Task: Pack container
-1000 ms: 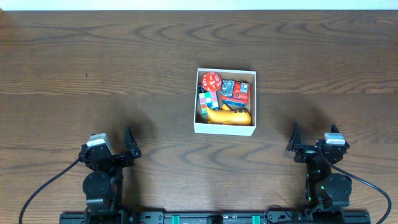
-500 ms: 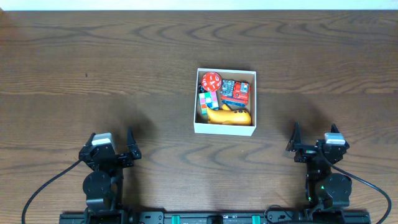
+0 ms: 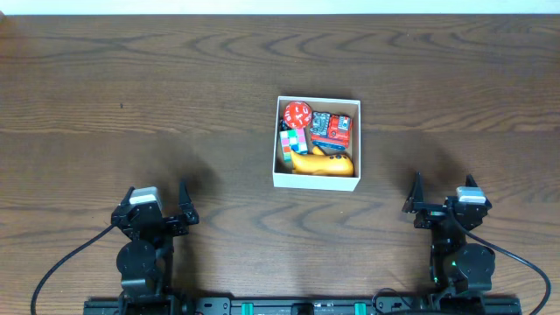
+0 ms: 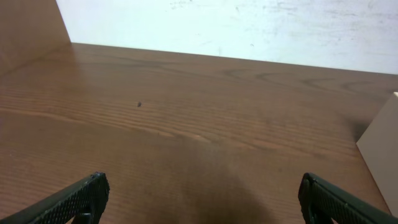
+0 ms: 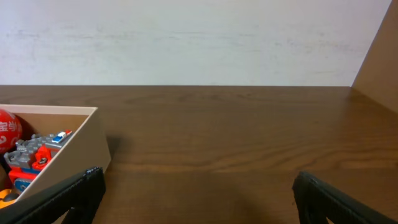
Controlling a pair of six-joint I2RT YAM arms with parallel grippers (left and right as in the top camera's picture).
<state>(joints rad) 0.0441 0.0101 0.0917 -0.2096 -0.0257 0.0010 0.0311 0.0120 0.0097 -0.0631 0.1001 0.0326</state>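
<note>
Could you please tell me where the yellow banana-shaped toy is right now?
Overhead view: the yellow banana-shaped plastic toy lies inside the square white cardboard container, along its near wall, just below the multicoloured puzzle cube.

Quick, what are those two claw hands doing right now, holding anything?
Left gripper: open, fingers wide apart, holding nothing.
Right gripper: open, fingers wide apart, holding nothing.

Soft, even, fairly bright light falls from above, leaving only a mild sheen on the table (image 3: 175, 87); the overhead view is sharp. Faint, blurred shadows darken the wood in the lower part of each view. Both wrist views are slightly soft, their white wall (image 5: 186, 37) bright.
</note>
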